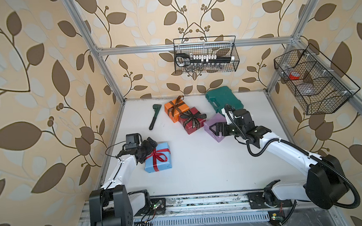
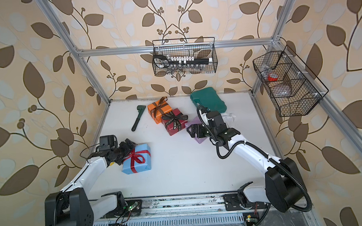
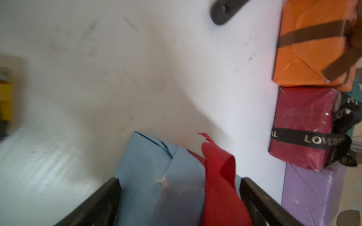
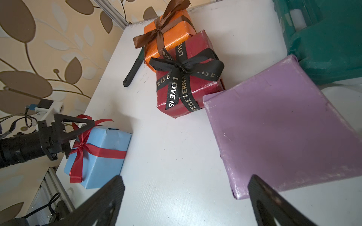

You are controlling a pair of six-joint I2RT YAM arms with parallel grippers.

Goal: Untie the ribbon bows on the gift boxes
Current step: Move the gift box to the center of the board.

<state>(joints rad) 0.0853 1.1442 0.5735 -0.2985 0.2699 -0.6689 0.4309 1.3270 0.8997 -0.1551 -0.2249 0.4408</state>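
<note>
Straddling a tail of the red bow (image 1: pixel 158 155) on the blue box (image 1: pixel 165 162), left gripper (image 3: pixel 180 181) spread wide, probably lining up a pull; right gripper (image 4: pixel 186 179) also wide, empty, over the lilac box (image 4: pixel 284 127).

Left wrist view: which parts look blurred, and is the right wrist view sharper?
Left wrist view: the light blue box and red ribbon near the lens are soft. Right wrist view: sharper, the black ribbon lettering is readable.

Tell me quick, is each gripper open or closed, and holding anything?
Left gripper: open, jaws astride the red ribbon on the light blue box, not gripping.
Right gripper: open, holding nothing.
</note>
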